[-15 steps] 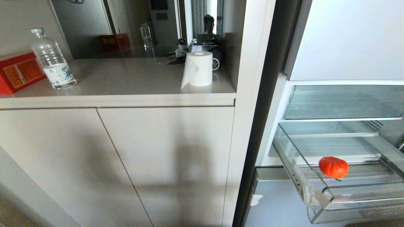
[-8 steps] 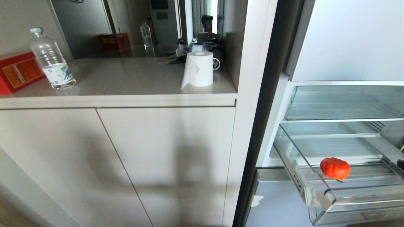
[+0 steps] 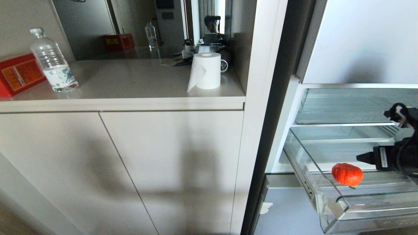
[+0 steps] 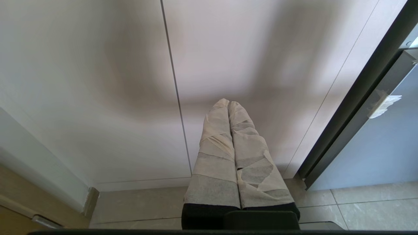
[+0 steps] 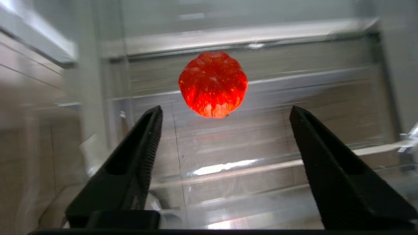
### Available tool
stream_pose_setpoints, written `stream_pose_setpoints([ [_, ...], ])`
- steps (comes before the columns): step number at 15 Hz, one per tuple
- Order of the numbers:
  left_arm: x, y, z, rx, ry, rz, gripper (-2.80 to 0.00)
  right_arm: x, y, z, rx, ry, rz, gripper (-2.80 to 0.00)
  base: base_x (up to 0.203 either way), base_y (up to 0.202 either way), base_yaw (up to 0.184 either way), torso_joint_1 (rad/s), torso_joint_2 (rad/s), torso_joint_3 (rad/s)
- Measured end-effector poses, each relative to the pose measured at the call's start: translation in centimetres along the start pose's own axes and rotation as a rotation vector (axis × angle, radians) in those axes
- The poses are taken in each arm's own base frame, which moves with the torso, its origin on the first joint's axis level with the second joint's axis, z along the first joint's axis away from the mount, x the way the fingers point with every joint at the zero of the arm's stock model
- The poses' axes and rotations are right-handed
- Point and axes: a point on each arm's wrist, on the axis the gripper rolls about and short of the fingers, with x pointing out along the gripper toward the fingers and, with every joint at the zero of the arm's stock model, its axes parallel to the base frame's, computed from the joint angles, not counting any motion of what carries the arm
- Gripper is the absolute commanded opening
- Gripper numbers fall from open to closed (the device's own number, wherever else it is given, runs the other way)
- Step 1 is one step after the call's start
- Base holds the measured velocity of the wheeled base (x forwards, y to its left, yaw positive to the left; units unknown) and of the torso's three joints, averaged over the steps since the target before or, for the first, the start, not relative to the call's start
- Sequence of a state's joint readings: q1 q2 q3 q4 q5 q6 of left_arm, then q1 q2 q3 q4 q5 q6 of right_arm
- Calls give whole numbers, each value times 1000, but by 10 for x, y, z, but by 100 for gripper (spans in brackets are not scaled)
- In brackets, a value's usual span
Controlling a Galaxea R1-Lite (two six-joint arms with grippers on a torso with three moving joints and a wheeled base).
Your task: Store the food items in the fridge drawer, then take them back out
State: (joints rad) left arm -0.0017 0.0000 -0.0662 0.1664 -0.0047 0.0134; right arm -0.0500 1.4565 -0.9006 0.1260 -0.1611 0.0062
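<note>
An orange-red ribbed food item point(image 3: 347, 174) lies in the pulled-out clear fridge drawer point(image 3: 329, 209), towards its left side. My right gripper point(image 3: 359, 157) reaches in from the right edge, just above and right of the fruit, not touching it. In the right wrist view its black fingers point(image 5: 143, 147) stand wide open with nothing between them. The food item point(image 5: 213, 83) sits just beyond the tips, on the drawer floor point(image 5: 228, 166). My left gripper point(image 4: 228, 102), wrapped in pale tape, is shut and empty, parked low before the cabinet doors.
A glass shelf point(image 3: 352, 106) hangs close above the drawer. The white fridge frame point(image 3: 261, 98) stands left of it. On the counter are a water bottle point(image 3: 54, 62), a red box point(image 3: 19, 73) and a paper roll point(image 3: 205, 70). Cabinet doors point(image 3: 163, 163) fill the lower left.
My right arm has come into the head view from the right edge and now hangs over the drawer near the fruit. The fruit and drawer have not moved.
</note>
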Motion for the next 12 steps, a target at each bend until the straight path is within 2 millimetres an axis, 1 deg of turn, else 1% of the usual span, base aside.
stream_pose_setpoints([
  [1, 0, 0, 0, 0, 0, 0, -280, 13, 2, 3, 12, 23, -4, 0, 0, 0, 0, 0, 0, 0],
  [3, 0, 0, 0, 0, 0, 0, -280, 31, 5, 5, 27, 55, -5, 0, 0, 0, 0, 0, 0, 0],
  [8, 0, 0, 0, 0, 0, 0, -280, 72, 11, 2, 22, 103, -9, 0, 0, 0, 0, 0, 0, 0],
  [12, 0, 0, 0, 0, 0, 0, -280, 101, 8, -7, 31, 158, -27, 0, 0, 0, 0, 0, 0, 0],
])
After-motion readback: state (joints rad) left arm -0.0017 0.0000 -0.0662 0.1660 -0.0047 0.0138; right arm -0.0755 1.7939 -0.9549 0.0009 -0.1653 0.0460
